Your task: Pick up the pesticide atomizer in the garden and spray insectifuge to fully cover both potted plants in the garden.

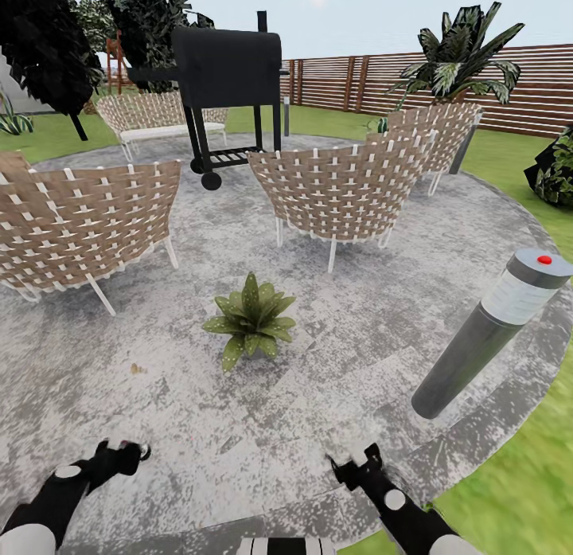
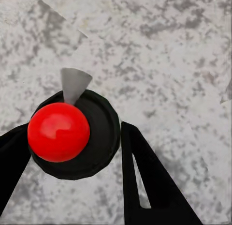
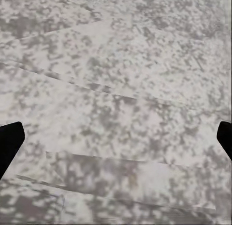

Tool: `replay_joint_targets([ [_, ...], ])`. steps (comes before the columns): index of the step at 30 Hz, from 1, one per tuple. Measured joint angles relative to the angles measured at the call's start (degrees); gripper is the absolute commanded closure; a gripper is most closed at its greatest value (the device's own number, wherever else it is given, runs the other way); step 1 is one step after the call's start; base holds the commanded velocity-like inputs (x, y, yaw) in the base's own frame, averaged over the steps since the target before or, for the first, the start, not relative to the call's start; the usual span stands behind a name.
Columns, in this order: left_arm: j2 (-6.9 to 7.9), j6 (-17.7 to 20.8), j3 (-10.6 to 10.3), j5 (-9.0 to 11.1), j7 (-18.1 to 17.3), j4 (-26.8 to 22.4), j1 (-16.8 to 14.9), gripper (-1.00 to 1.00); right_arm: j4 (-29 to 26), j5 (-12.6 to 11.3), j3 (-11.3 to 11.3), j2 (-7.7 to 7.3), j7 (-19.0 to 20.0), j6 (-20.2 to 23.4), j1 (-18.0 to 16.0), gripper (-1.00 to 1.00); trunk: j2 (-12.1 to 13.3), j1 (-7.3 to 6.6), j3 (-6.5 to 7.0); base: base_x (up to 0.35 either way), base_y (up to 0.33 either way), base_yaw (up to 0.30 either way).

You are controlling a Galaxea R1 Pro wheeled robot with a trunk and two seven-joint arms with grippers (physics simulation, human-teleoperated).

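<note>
Ahead of both end effectors, roughly midway between them, one potted plant sits low on the stone patio, a speckled green rosette with open paving between it and the arms. Past it stand two woven chairs, one ahead and to the left and one straight beyond the plant, with a black grill on wheels further back and two more chairs behind. Ahead and to the right of the right end effector a grey bollard light with a red dot on its cap leans at the patio's edge.

The left end effector is clenched on the pesticide atomizer: in the left wrist view its dark round body with a red cap sits between the two black fingers, above the mottled paving. The right end effector is released, fingertips spread wide over bare stone.

Green lawn rings the patio, closed in by a brown slatted fence, with a palm and dark bushes along it.
</note>
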Motion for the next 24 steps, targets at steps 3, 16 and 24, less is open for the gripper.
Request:
replay_joint_targets([
  [3, -0.05, -5.56, 0.6, 5.96, 10.49, 5.59, 0.65, 1.0, 6.27, -3.9, -0.44, 0.02, -3.33, -6.21, 0.05, -1.0, 0.0, 0.0, 0.0, 0.0, 0.0, 0.0],
  [16, -0.82, -16.44, 0.76, 16.59, 21.69, 11.95, 9.05, 1.0, 9.39, -5.51, -0.66, -0.42, -5.51, -11.38, 0.41, -1.0, 0.0, 0.0, 0.01, 0.0, 0.0, 0.0],
  [24, -0.87, -16.49, 0.76, 16.61, 21.69, 13.23, 9.15, 1.0, 12.52, -5.4, -0.53, -0.29, -5.32, -11.25, 1.76, -1.0, 0.0, 0.0, 0.0, 0.0, 0.0, 0.0],
])
